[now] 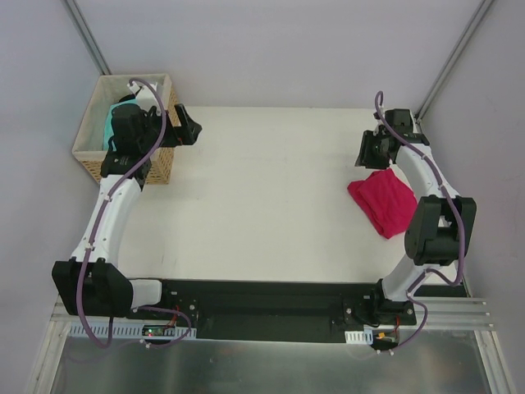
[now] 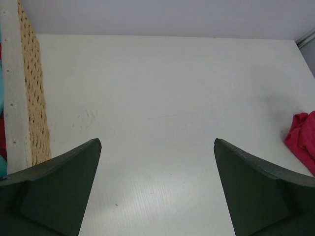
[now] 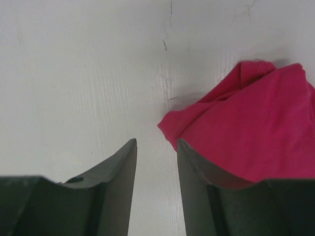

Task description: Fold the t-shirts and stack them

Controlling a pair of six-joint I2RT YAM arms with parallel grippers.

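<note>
Lying crumpled, crimson-pink t-shirt (image 1: pixel 382 201); right fingers (image 3: pixel 118 182) narrowly parted, empty; left fingers (image 2: pixel 64 187) spread.

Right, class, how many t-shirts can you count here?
2. A pink one lies crumpled on the table by the right gripper; a turquoise one sits in the basket, where more may be hidden.

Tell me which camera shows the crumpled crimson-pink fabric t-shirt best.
The top external view: the whole crumpled crimson-pink fabric t-shirt lies in frame on the white table. The right wrist view gives a close-up of one part, cut off at the frame's right edge. The left wrist view catches only a sliver at its right edge.
</note>
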